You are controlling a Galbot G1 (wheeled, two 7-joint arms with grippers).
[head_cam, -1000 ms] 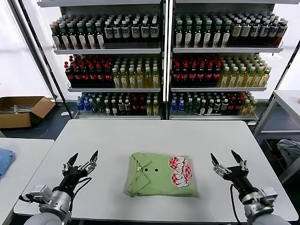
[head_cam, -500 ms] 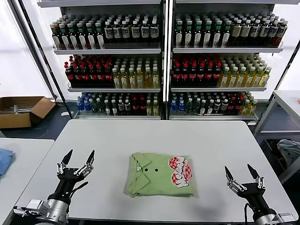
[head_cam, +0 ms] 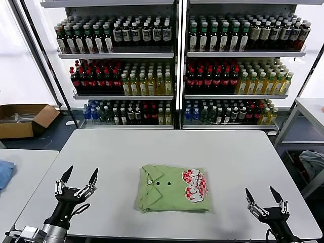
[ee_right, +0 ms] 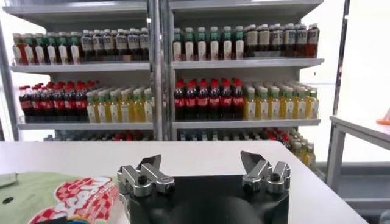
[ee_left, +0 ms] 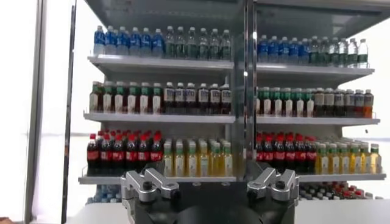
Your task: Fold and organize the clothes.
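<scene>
From my head camera I see both grippers low at the near edge of the table: the left gripper (head_cam: 76,183) over the near left corner, fingers spread apart and holding nothing, and the right gripper (head_cam: 267,201) over the near right corner, fingers likewise apart and empty. Only the right wrist camera catches the shirt up close, showing its red-and-white checkered print at the frame's edge beside that gripper's body; the left wrist camera shows only the left gripper's knuckles and the shelves beyond.

The polo shirt (head_cam: 174,189) lies folded into a neat rectangle on the white table (head_cam: 172,147), roughly midway between the 2 grippers and well apart from each, collar and 2 dark buttons toward my left, print toward my right.

Farther off, a cardboard box (head_cam: 24,119) sits on the floor to the left, and 2 shelving units (head_cam: 179,66) packed with bottles fill the back wall.
</scene>
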